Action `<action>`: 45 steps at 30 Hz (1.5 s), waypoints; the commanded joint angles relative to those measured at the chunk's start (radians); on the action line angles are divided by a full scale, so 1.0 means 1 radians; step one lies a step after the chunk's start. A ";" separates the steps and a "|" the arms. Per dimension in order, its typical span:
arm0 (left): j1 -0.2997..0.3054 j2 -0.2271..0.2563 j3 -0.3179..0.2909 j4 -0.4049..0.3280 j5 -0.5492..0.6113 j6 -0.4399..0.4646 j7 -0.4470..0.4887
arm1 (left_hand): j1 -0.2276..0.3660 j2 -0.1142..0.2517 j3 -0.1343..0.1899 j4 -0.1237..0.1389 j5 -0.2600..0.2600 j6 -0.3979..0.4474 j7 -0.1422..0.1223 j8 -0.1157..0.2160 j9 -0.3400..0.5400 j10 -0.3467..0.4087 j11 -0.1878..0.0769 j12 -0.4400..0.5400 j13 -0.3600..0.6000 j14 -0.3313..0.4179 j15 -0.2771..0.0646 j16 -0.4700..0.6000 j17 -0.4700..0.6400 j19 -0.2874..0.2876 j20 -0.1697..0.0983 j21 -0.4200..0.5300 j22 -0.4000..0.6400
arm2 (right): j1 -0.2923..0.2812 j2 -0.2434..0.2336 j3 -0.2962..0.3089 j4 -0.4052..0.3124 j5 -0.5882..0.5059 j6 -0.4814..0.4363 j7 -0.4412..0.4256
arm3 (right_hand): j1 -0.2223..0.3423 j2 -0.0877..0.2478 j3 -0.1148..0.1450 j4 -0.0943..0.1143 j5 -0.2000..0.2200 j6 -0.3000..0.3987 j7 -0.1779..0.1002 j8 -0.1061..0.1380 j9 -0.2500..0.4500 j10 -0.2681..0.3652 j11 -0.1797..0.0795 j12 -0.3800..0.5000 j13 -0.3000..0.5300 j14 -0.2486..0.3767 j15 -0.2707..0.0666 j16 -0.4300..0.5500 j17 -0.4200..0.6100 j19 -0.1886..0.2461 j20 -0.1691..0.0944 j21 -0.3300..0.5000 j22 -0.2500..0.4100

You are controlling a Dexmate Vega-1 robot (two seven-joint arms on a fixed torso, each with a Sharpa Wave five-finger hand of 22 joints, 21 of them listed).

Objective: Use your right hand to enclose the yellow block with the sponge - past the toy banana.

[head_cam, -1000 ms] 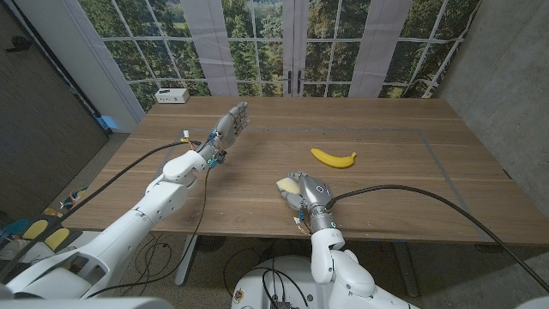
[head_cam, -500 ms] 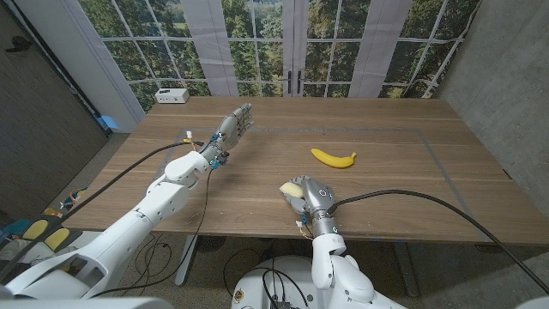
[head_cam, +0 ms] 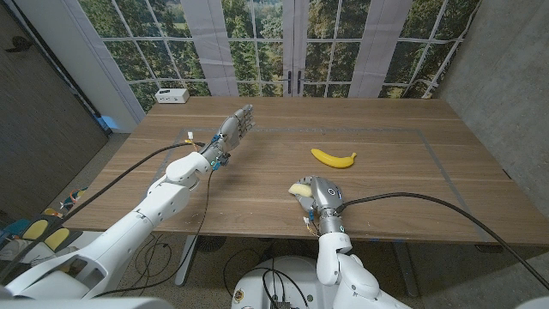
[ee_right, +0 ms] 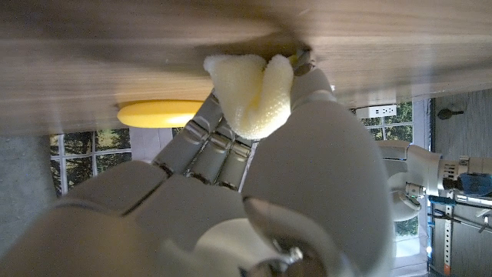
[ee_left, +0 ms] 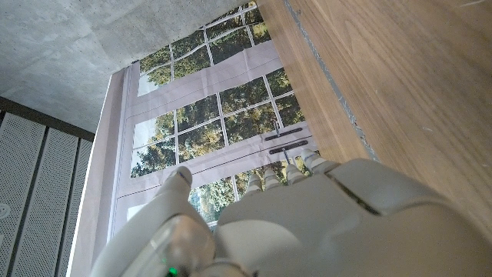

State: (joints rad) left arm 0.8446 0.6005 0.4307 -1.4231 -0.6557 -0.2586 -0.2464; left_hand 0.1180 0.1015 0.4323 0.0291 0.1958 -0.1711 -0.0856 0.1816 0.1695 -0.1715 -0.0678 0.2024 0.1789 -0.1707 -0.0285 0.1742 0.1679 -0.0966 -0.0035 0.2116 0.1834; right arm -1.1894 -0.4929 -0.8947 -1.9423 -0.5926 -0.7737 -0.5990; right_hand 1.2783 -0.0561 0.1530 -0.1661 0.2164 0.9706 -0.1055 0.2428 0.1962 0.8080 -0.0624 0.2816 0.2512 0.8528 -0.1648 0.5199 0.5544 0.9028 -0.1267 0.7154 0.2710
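**Right hand clamped on sponge near the front edge, banana beyond it**

We see the right hand (head_cam: 317,200) low over the table (head_cam: 412,163) close to its front edge, about mid-width. Its fingers (ee_right: 201,138) are clamped on the pale yellow sponge (ee_right: 250,94), which bulges out folded between thumb and fingers in the right wrist view; in the head view a bit of sponge pokes out on the hand's left side. The yellow block we cannot make out as a separate thing — if it sits inside the fold, the hand and sponge hide it, so we can't tell.

The toy banana (head_cam: 334,158) lies farther in toward the table's middle, beyond the right hand and slightly to its right, apart from it. Its long axis runs roughly along the table's width, curve opening toward the far edge. So "past the banana" means away from the front edge, toward the far side; we judge the right hand must carry over or around it.

The left hand (head_cam: 233,127) is held above the table's left-far part, fingers apart and straight, holding nothing, well apart from banana and sponge. The right hand is the nearer one.

A white box (head_cam: 172,95) sits at the far left corner.
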 commanded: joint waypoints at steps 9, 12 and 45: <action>-0.023 -0.012 0.008 0.036 -0.005 0.001 -0.024 | 0.009 0.004 0.002 -0.004 -0.002 -0.012 -0.002 0.001 0.004 -0.031 -0.008 -0.005 0.003 -0.072 -0.001 0.002 0.002 0.002 -0.005 -0.001 0.005 | -0.032 -0.012 0.048 0.128 0.098 0.226 -0.188 | 0.271 0.154 -0.002 0.009 -0.014 0.226 0.148 -0.003 0.003 0.098 0.026 0.044 0.036 0.224 -0.071 -0.015 0.025 0.003 -0.091 0.128 0.235; -0.025 -0.013 0.008 0.039 -0.007 0.001 -0.030 | 0.009 0.005 0.001 -0.004 -0.002 -0.012 -0.002 0.001 0.004 -0.030 -0.007 -0.005 0.003 -0.072 -0.001 0.002 0.002 0.002 -0.005 -0.001 0.005 | -0.028 -0.017 0.047 0.128 0.091 0.240 -0.194 | 0.272 0.150 -0.006 0.012 -0.013 0.240 0.145 -0.003 0.002 0.111 0.025 0.047 0.035 0.234 -0.070 -0.020 0.025 -0.003 -0.090 0.143 0.239; -0.029 -0.023 0.009 0.056 -0.006 -0.003 -0.024 | 0.008 0.007 0.002 -0.004 -0.003 -0.013 -0.002 0.000 0.004 -0.031 -0.007 -0.005 0.003 -0.072 -0.002 0.003 0.003 0.004 -0.009 0.000 0.005 | 0.043 -0.017 0.104 0.132 -0.084 0.491 -0.390 | 0.286 0.143 -0.023 0.023 -0.004 0.249 0.144 -0.026 0.004 0.114 0.023 0.034 0.043 0.248 -0.070 -0.065 0.021 -0.045 -0.089 0.225 0.257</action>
State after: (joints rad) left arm 0.8219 0.5820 0.4400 -1.3796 -0.6604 -0.2564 -0.2679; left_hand 0.1220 0.1056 0.4323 0.0292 0.1961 -0.1711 -0.0856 0.1816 0.1694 -0.1715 -0.0678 0.2024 0.1789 -0.1707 -0.0285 0.1742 0.1679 -0.0928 -0.0073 0.2117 0.1834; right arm -1.1683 -0.5168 -0.8171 -1.8049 -0.6341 -0.3494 -0.9550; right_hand 1.3688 -0.1174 0.1311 -0.1460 0.2119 1.1848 0.0073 0.2189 0.1984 0.9165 -0.0392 0.3212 0.2904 1.0188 -0.0807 0.4582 0.5736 0.8619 -0.1121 0.9296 0.5221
